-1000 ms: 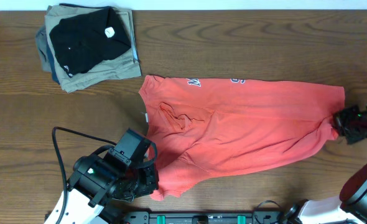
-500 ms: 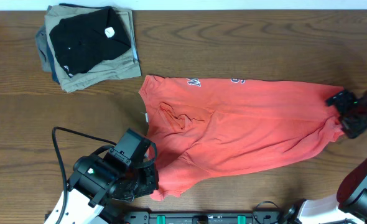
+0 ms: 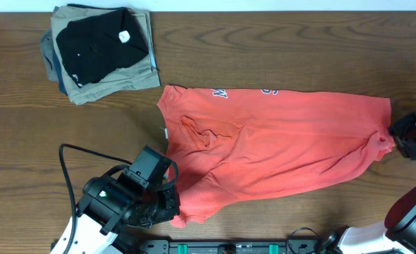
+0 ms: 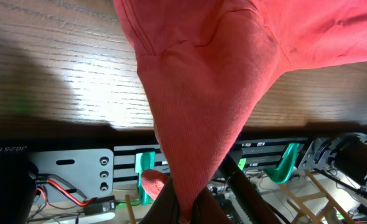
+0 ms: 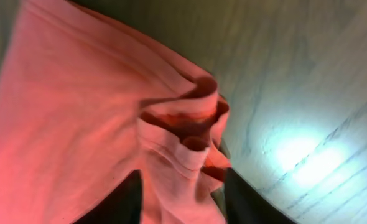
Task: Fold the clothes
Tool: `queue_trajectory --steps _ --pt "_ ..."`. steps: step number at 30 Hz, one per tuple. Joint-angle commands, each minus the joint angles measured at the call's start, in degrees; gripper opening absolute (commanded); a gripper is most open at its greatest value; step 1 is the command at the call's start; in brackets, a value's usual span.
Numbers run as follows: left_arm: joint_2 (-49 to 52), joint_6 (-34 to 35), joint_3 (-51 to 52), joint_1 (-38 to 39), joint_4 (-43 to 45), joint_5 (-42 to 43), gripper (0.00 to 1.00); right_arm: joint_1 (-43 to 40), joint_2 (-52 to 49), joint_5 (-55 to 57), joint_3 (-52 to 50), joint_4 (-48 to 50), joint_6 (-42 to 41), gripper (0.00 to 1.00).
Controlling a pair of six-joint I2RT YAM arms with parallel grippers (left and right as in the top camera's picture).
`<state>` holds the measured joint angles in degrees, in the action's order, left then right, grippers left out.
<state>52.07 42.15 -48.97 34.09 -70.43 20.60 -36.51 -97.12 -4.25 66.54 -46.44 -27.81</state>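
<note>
The red-orange T-shirt (image 3: 278, 144) lies spread across the middle of the table, with bits of white lettering (image 3: 219, 92) at its far edge. My left gripper (image 3: 167, 206) is shut on the shirt's near-left corner. In the left wrist view, the cloth (image 4: 202, 93) runs down to a point pinched between the fingers (image 4: 185, 213). My right gripper (image 3: 403, 138) is at the shirt's right end, partly open over a bunched corner of the hem. In the right wrist view, folded cloth (image 5: 171, 143) sits between the dark fingers (image 5: 182, 198).
A stack of folded garments (image 3: 102, 53) sits at the far left, a black one with a white tag on top of khaki and blue ones. A black cable (image 3: 67, 176) loops by the left arm. The table's near edge and the equipment rail (image 4: 65, 168) are just beyond the left gripper.
The right gripper rose toward the far side half a second ago, then moved a little further right. The left arm has not moved.
</note>
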Motion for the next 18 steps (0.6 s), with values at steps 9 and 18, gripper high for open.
queue_trajectory --steps 9,18 --pt "-0.1 -0.5 -0.7 0.1 0.3 -0.8 0.07 0.5 -0.7 -3.4 -7.0 5.0 -0.4 0.36" --pt "-0.1 -0.5 -0.7 0.1 0.3 -0.8 0.07 5.7 -1.4 -4.2 -7.5 8.2 -0.5 0.43"
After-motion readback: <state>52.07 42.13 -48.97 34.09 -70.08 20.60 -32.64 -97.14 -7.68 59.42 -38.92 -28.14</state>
